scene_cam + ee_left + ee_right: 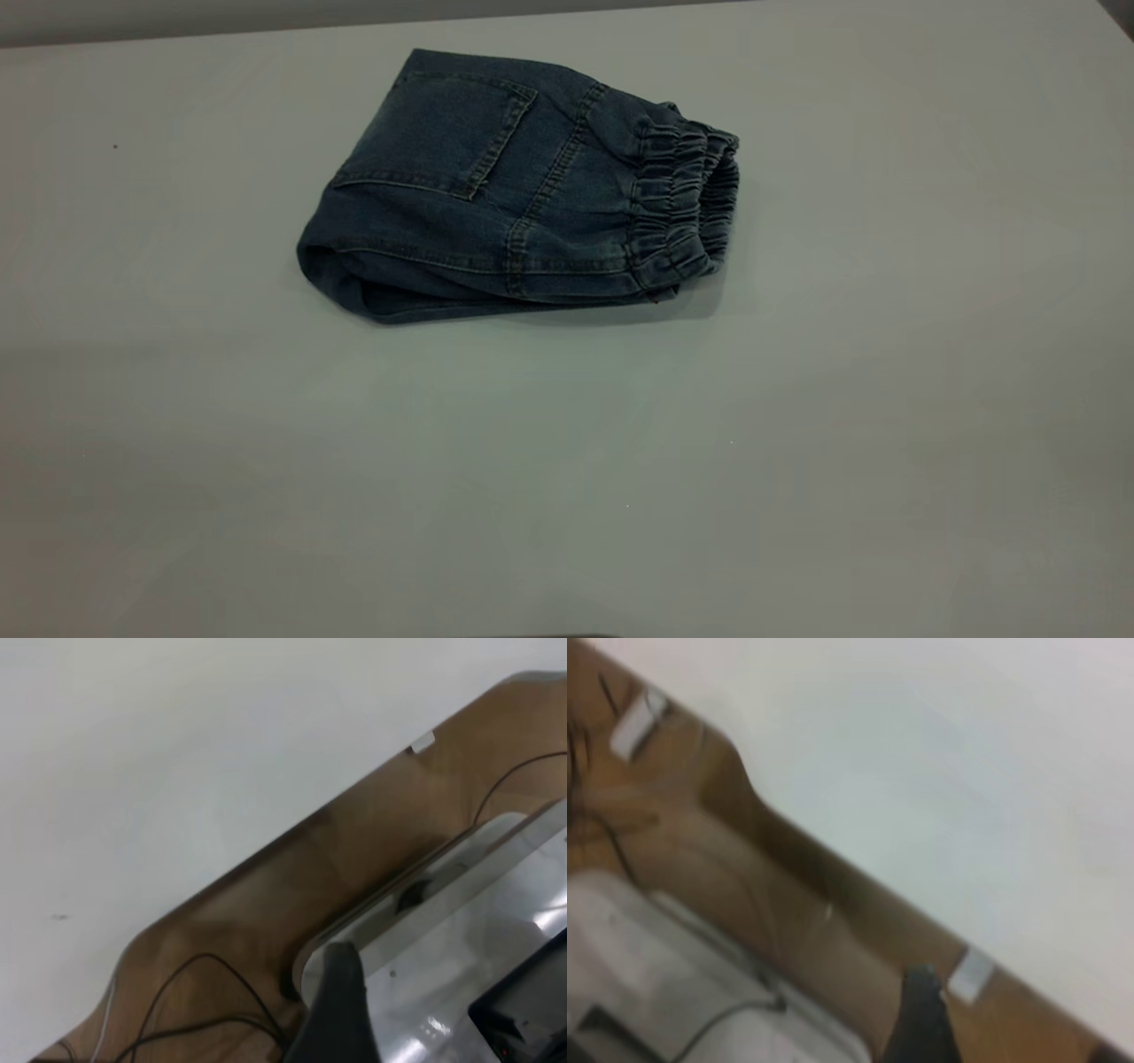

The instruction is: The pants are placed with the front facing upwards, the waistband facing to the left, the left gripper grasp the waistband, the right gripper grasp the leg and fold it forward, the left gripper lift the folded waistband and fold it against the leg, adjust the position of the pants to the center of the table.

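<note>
The pants (514,186) lie folded into a compact denim bundle on the table (567,461), toward the far side and a little left of the middle. A back patch pocket (438,133) faces up. The gathered waistband (682,208) forms the bundle's right end, lying on top. The leg is tucked underneath, and only a folded denim edge (399,306) shows along the near side. Neither gripper appears in the exterior view. A black part of my left gripper (341,1014) shows in the left wrist view, off the table over a metal base. My right gripper (926,1019) is likewise off the table's edge.
The left wrist view shows the table's edge (292,828), a wooden floor with black cables (204,1010) and a shiny metal base plate (461,930). The right wrist view shows the table's edge (833,868), brown floor and a pale base (673,974).
</note>
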